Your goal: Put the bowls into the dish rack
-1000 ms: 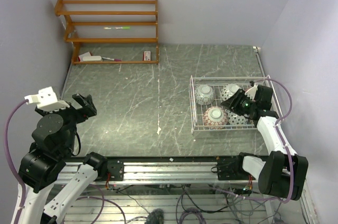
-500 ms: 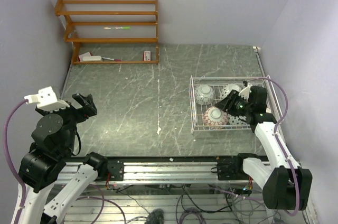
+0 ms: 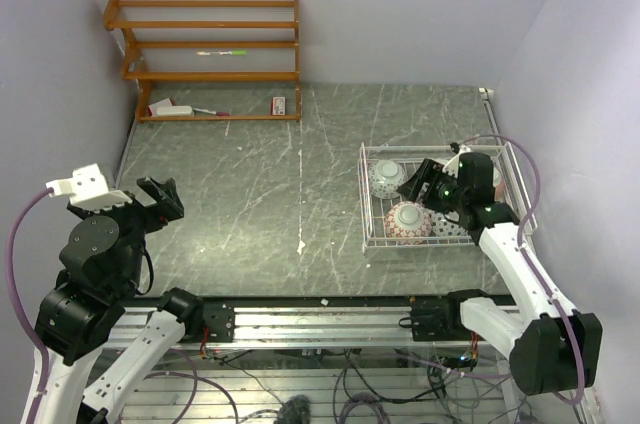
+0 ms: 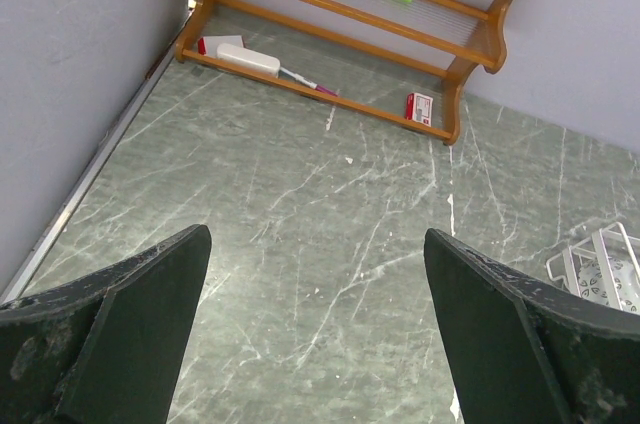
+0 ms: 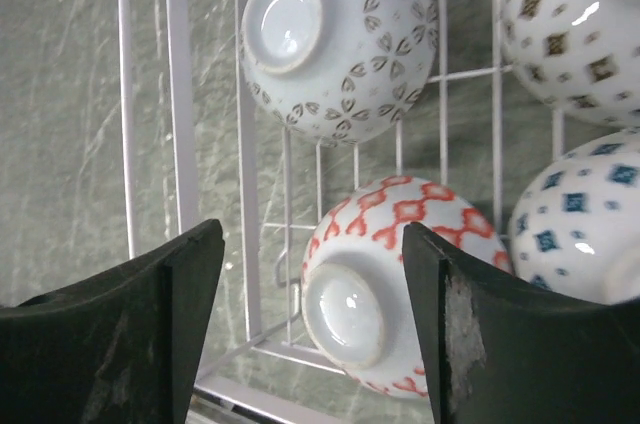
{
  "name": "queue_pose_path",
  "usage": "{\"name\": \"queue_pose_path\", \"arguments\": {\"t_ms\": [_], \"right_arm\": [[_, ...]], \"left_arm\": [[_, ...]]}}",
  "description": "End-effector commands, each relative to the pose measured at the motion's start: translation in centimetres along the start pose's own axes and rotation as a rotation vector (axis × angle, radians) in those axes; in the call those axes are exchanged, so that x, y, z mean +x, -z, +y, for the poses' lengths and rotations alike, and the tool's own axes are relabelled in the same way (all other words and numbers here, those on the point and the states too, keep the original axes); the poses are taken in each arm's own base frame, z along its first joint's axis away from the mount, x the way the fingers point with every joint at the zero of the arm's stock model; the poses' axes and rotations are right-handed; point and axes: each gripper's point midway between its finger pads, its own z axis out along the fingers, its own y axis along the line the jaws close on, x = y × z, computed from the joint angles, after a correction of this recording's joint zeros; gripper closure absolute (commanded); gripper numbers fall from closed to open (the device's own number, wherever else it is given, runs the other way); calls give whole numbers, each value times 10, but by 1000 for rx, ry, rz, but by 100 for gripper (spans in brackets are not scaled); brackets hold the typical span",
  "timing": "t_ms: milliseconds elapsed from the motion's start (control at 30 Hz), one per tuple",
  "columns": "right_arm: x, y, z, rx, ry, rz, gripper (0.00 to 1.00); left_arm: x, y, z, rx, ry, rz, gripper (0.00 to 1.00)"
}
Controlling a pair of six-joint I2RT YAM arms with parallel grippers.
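at least five bowls counted inside the dish rack [image 3: 362, 194], all mouth-down: grey-flowered bowl [image 5: 335, 34], red-patterned bowl [image 5: 400, 214], blue-dotted bowl [image 5: 585, 234], brown-diamond bowl [image 5: 575, 29]. no bowl seen outside the rack, and the fifth, a pinkish one, is partly hidden behind the right arm. right gripper [image 5: 312, 234] hangs over the rack, jaws apart, nothing in them. left gripper [image 4: 315, 239] is well apart from the rack, jaws apart, empty. judgement: loading near complete or complete.

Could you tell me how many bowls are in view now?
At least 5, all upside down in the dish rack: grey bowl far left, red bowl near left, brown bowl far right, blue bowl near right, pinkish bowl partly behind the right arm. Others may be hidden.
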Motion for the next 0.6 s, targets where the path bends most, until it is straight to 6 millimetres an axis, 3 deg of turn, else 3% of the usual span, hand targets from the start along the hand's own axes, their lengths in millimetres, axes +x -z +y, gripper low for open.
{"name": "queue_pose_path", "arguments": {"t_ms": [0,67,133,167,400,567], "right_arm": [[-18,20,-15,165,76,-43,24],[-15,22,-15,189,94,-21,19],[-6,23,-7,210,129,3,3],[-3,23,-3,230,151,11,1],[27,29,10,389,270,62,0],[33,38,-2,514,304,57,0]], "left_arm": [[-11,6,3,1,30,-38,1],[-10,5,1,7,30,-35,1],[-9,5,0,11,28,-33,1],[-10,6,0,14,30,-35,1],[-13,10,3,22,34,-53,1],[-9,12,4,26,27,-50,1]]}}
